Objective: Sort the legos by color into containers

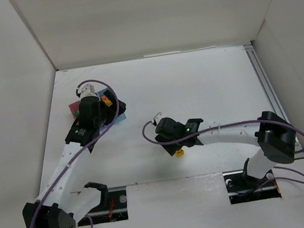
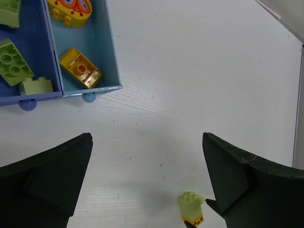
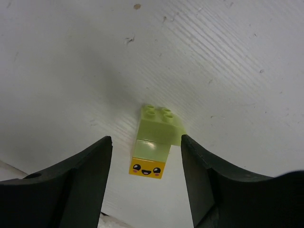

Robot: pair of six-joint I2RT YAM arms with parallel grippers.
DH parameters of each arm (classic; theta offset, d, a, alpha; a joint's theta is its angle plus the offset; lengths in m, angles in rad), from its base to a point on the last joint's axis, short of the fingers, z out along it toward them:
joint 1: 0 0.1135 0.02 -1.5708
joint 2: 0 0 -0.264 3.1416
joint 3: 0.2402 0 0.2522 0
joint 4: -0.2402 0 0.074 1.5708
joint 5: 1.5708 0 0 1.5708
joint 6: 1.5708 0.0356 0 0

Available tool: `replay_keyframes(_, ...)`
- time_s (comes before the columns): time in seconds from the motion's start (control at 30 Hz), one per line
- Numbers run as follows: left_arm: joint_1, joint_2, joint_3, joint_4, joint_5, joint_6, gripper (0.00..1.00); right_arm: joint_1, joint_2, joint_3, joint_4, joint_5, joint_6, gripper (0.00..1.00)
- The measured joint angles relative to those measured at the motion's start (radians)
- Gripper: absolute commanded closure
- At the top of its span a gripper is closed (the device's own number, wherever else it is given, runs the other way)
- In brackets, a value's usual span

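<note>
– Black fingers [image 2: 47, 185] of my left gripper [image 2: 147, 142] fill the near corners of its wrist view. They are spread wide with mostly bare table between them, so that hand is released.
– And the right?
– My right gripper [image 3: 145, 137] straddles one stack [image 3: 154, 142], a light green brick on a yellow one with a smiling face. The jaws stand apart and a gap shows on one side, so I grasp nothing.
– Count the legos.
– Three light green bricks [image 2: 14, 64] lie in the darker blue box [image 2: 33, 38]. Two yellow pieces [image 2: 80, 69] lie in the paler blue box [image 2: 97, 42] beside it. A green-on-yellow pair [image 2: 191, 204] stands on the table just beside one left fingertip. Whether it is the stack under my right hand, I cannot tell.
– How many containers?
– My left wrist view shows two blue ones, joined side by side. Only the top view shows the pink box [image 1: 74, 109], on the left half of the table, with my left arm over the row. In that view the stack is just a yellow speck under my right wrist.
– The surroundings?
– I see a white table [image 1: 204, 84], finely ribbed, with a few dark specks. White walls [image 1: 154, 11] stand left, far and right. A metal rail [image 1: 264, 87] runs along the right edge.
</note>
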Motion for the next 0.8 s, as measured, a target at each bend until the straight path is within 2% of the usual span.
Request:
replay_keyframes(0.17, 0.0, -0.054, -0.026, -0.018, -0.016, -0.02, 0.0, -0.001, 0.021, 0.011, -0.032, 0.037, 0.083, 0.39)
replay_keyframes(0.3, 0.0, -0.054, -0.026, -0.018, -0.019, -0.025, 0.0, 0.0, 0.021, 0.01, -0.056, 0.036, 0.131, 0.31)
replay_keyframes(0.5, 0.0, -0.045, -0.026, -0.018, -0.019, -0.028, 0.0, 0.016, 0.021, -0.014, -0.073, 0.03, 0.162, 0.31)
replay_keyframes(0.8, 0.0, -0.039, -0.026, -0.018, -0.018, -0.029, 0.0, 0.021, 0.055, -0.037, -0.073, 0.031, 0.191, 0.41)
